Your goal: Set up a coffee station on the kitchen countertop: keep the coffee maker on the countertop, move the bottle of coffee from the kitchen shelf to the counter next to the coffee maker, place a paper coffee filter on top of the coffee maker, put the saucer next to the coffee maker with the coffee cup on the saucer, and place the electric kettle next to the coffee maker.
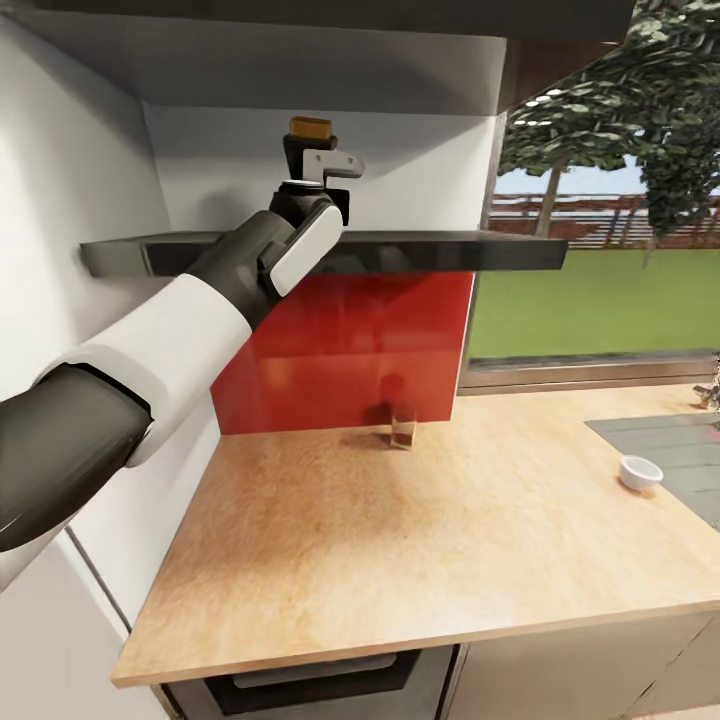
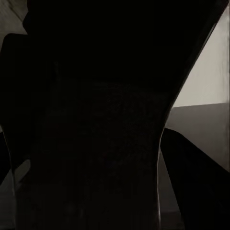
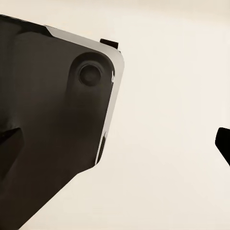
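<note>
Nearest, at 8 o'clock in the head view: left arm [image 1: 150,350], dark at the elbow, white along the forearm, rising toward 12 o'clock. Below it, wooden countertop [image 1: 400,540], pale and bare across most of its width. At 3 o'clock on the counter, small white cup [image 1: 640,472], standing at the edge of a grey inset panel [image 1: 670,450]. Toward the counter's back edge, near centre, small clear glass [image 1: 402,427] just in front of the red backsplash [image 1: 350,350].

Higher, dark kitchen shelf [image 1: 450,250] running across the wall, with the left wrist crossing its front edge. Above the shelf at 12 o'clock, bottle of coffee [image 1: 310,150], held up in the left gripper, dark-bodied with a yellow-brown cap. Left gripper [image 1: 318,190] right up against the bottle's body, part of the bottle hidden behind it; fingers not separable from the bottle in the head view. In the left wrist view, a dark mass close to the lens and little else legible.

Right wrist view: a dark housing with a pale rim before a plain cream surface; right gripper's opening impossible to judge.

Farthest, at 2 o'clock: window [image 1: 600,280] with lawn, fence and trees beyond.
</note>
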You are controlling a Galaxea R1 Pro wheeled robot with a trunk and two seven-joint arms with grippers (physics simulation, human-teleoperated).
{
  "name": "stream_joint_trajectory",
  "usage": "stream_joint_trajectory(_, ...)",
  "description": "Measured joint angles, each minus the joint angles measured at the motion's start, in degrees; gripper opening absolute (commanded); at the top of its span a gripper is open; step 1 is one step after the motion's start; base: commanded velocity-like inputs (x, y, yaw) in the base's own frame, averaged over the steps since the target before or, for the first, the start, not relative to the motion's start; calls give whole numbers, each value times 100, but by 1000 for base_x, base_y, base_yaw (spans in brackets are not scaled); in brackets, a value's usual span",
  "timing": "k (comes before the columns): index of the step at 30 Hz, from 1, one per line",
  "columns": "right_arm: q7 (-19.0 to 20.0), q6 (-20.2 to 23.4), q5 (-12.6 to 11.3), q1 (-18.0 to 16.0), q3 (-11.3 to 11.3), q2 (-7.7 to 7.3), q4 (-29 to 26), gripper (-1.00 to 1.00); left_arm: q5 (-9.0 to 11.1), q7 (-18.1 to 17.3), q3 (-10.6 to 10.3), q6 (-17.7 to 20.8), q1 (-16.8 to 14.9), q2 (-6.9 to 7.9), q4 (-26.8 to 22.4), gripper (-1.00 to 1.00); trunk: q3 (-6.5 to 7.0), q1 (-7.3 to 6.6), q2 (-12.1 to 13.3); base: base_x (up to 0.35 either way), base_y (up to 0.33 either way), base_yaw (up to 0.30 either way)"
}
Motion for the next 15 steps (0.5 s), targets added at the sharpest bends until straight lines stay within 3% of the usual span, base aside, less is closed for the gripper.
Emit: stream_joint_trajectory(15,0,0,0,0,0,0,0,100,12,2,-10,-1,0,0,-5,-100,0,0,0,-336,0,0)
